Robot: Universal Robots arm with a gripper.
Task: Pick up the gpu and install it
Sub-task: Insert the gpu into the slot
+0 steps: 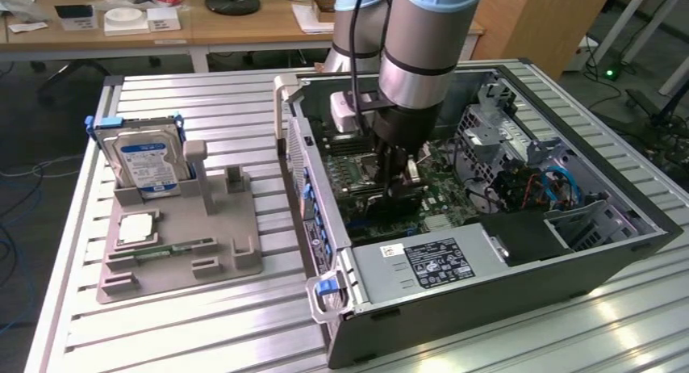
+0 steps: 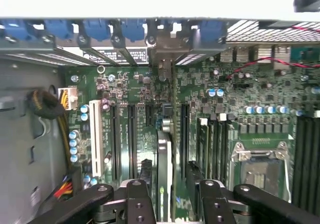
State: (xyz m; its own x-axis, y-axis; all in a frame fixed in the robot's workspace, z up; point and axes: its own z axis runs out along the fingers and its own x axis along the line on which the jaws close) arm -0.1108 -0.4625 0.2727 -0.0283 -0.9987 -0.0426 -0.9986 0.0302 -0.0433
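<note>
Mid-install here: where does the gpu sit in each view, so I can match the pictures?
Exterior view: the gpu is the dark card under the end effector, inside the open case, low over the motherboard.
Wrist view: the gpu shows edge-on between the end effector fingers, above the expansion slots.
Shared landmark: the blue clips along the case wall.

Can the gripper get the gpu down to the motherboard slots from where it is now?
Probably yes: the gpu already stands edge-on between the open gripper fingers inside the open case, right above the motherboard slots, nothing between them.
</note>
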